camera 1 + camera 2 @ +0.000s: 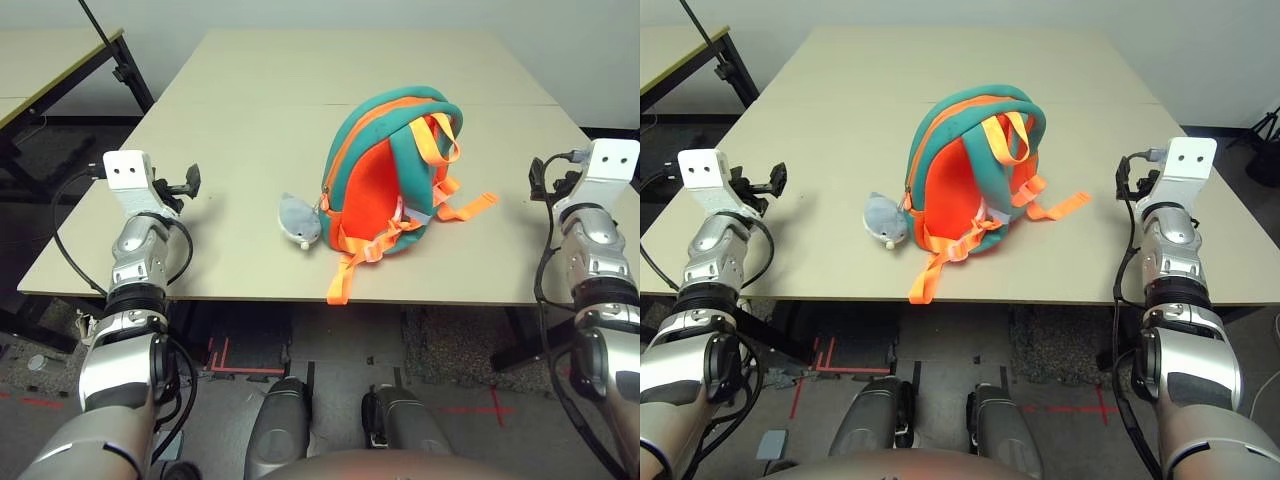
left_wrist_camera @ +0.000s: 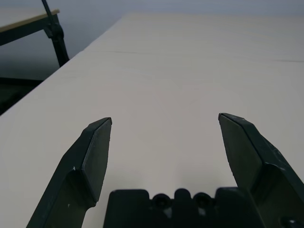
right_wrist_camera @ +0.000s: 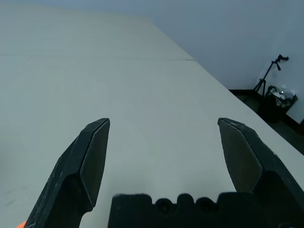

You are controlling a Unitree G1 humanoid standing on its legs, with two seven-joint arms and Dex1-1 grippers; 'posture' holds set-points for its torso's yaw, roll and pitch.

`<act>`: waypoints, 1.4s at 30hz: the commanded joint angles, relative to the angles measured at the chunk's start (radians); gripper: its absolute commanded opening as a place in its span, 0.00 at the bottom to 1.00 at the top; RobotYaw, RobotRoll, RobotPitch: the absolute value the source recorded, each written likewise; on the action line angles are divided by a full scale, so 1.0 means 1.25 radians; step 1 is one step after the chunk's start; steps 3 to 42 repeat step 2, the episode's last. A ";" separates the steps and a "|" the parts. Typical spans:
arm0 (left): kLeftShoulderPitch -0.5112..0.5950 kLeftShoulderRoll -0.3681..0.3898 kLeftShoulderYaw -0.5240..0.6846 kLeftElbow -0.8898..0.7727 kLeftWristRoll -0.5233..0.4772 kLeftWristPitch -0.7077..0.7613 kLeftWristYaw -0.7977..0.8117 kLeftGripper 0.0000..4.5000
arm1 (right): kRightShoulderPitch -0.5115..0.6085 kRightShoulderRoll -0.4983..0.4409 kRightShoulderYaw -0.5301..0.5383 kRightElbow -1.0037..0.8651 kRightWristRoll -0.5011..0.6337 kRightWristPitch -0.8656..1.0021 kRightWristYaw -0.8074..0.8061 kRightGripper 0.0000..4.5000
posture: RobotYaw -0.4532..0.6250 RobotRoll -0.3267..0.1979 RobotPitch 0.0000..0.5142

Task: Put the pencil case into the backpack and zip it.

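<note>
The backpack, orange with teal trim, rests mid-table with its orange straps facing me. One strap hangs over the front edge. Its grey-and-white plush toy lies on the table just left of it. The white pencil case shows in no view. My left gripper hovers open over bare tabletop near the left edge, well left of the bag. My right gripper is open too, near the right edge, with nothing between its fingers.
The beige table stretches far behind the backpack, with a seam across its middle. A second table stands at the back left. A black tripod stands on the floor beyond the table's right side.
</note>
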State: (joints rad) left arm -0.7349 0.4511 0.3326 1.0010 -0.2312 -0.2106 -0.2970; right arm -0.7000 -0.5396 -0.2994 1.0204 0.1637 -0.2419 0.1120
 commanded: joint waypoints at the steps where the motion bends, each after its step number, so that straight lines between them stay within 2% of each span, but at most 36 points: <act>1: -0.009 -0.006 -0.010 0.023 0.013 -0.022 -0.005 1.00 | -0.008 0.007 -0.008 0.010 0.000 -0.016 -0.005 1.00 | 0.55 0.62 0.16; 42: -0.006 -0.005 -0.009 0.017 0.011 -0.023 -0.007 1.00 | -0.006 0.009 -0.007 0.007 0.000 -0.016 -0.004 1.00 | 0.55 0.62 0.16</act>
